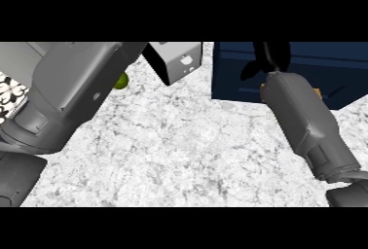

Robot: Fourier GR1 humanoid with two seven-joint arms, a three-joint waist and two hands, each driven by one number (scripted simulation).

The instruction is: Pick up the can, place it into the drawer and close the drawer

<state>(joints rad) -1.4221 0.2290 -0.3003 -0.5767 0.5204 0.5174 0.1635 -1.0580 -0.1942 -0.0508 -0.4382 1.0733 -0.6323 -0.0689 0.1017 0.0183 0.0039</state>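
No can shows plainly. A thin orange sliver [262, 86] peeks out beside my right wrist, on the front of the dark blue drawer [316, 63] at the upper right, and I cannot tell what it is. My right hand [267, 57] is over that drawer, fingers straight and pointing away, thumb [248, 73] hanging apart, nothing seen in it. My right forearm [309, 126] hides part of the drawer's front. My left forearm [72, 92] rises along the left side and its hand is out of the picture.
A small green round thing [121, 81] shows from behind my left forearm. A grey box with a black side [173, 61] stands at the top centre. A black-and-white patterned surface [9, 95] lies at the far left. The speckled white counter [179, 146] fills the middle.
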